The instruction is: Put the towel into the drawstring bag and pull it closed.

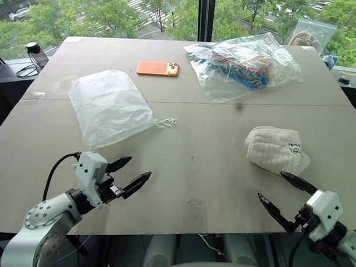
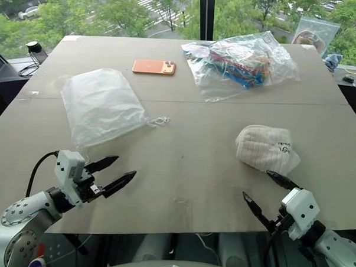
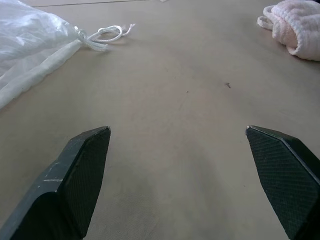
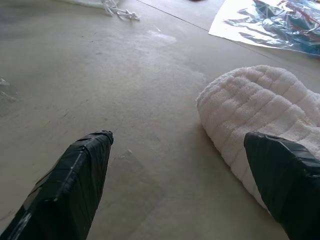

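Both grippers stand wide open and hold nothing: your left gripper (image 1: 131,173) hovers over bare table (image 1: 212,170) at the near left, your right gripper (image 1: 286,189) at the near right edge, jaws spread just short of the towel (image 1: 276,150). Towel lies folded on the right side of the table, nearest jaw tip almost at its near edge; from the right wrist view one finger overlaps it in the picture, but you can't tell if it touches. Drawstring bag (image 1: 110,107) lies flat on the left, well apart from the towel, cord (image 1: 166,122) trailing from its mouth toward the table's middle. Judged step: the very start, nothing picked up, towel not yet in the bag, bag mouth not yet opened. Next move likely calls for your right gripper to go forward and down over the towel and close on a thick fold, while your left reaches for the bag mouth near the cord to hold it open; thin film will probably slip and collapse, so grab the hem, not the flat side. Orange phone (image 1: 158,68) and clear plastic bag (image 1: 246,62) of colourful items sit far back, out of the way. Hard to make out: whether the bag mouth is cinched or loose, and the dark mark on the towel.
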Robot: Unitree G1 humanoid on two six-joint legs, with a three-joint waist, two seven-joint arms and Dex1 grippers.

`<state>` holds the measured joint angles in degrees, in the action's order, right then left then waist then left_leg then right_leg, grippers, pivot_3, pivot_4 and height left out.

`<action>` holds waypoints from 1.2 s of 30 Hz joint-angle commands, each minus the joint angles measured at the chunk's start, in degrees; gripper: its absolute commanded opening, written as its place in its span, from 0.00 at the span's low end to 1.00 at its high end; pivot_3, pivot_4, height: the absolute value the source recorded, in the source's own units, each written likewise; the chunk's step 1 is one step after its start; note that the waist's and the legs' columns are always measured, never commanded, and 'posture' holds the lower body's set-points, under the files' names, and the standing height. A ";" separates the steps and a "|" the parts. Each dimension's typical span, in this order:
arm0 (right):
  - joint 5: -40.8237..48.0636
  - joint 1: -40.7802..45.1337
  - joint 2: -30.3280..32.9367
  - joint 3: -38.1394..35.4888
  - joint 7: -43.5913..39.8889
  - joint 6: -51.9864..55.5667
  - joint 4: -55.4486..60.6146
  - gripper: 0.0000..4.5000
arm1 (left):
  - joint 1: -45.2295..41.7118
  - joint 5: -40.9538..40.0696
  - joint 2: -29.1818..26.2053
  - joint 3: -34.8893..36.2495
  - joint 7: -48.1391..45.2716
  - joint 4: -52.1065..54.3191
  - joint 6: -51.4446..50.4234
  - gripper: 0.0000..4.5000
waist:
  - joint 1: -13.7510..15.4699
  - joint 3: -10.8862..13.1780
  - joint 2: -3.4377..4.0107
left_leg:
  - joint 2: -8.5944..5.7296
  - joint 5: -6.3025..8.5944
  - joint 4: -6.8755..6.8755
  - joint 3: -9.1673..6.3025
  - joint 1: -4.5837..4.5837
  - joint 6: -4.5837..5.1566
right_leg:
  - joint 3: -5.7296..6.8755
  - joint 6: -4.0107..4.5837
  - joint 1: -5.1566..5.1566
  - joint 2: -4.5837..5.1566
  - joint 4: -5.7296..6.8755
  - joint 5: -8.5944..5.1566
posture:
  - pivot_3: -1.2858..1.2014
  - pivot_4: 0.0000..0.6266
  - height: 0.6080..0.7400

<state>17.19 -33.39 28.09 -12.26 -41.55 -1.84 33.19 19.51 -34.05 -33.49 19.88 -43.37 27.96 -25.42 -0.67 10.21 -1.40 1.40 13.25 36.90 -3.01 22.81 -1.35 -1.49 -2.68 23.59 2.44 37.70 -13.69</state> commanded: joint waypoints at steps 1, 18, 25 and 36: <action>1.27 4.81 0.56 0.37 -0.56 -1.94 1.10 1.00 | -2.83 1.89 1.08 0.31 3.99 2.02 2.02 1.00 | 0.01 0.01 -0.01 | 0.00 0.00 0.00 0.00 0.00 0.00 | 0.00 0.00 0.00 0.00 0.00 0.00 | 0.52 0.24 1.00; 3.77 16.46 8.05 13.90 -6.00 4.05 10.14 1.00 | -12.32 58.15 -3.99 -14.52 34.39 -7.52 14.49 1.00 | 0.30 -0.05 -0.12 | -0.04 0.01 -0.07 -0.11 -0.04 0.01 | 0.00 -0.02 -0.14 -0.10 -0.14 0.02 | 0.52 0.24 1.00; 0.93 15.61 7.35 15.91 -2.44 5.89 12.59 1.00 | -23.67 64.56 -1.31 -20.53 36.23 -16.77 12.64 1.00 | 0.33 -0.08 -0.17 | -0.05 0.00 0.02 -0.19 -0.04 0.01 | 0.07 -0.19 -0.15 -0.10 -0.01 0.12 | 0.52 0.24 1.00; 3.36 21.80 3.43 11.41 8.99 21.71 11.06 1.00 | -33.78 52.79 2.14 -17.27 22.86 -18.48 -0.24 0.33 | -0.07 -0.08 -0.17 | -0.07 0.00 0.09 -0.23 0.00 0.00 | 0.09 -0.23 -0.15 -0.11 0.08 0.19 | 0.52 0.24 1.00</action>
<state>17.90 -12.41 31.13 2.07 -34.07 16.13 43.65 -13.06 22.52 -31.82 -0.24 -17.80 6.34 -21.79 -0.74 10.14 -1.57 1.33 13.25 37.00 -3.25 22.81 -1.34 -1.40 -2.90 23.44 2.33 37.78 -13.48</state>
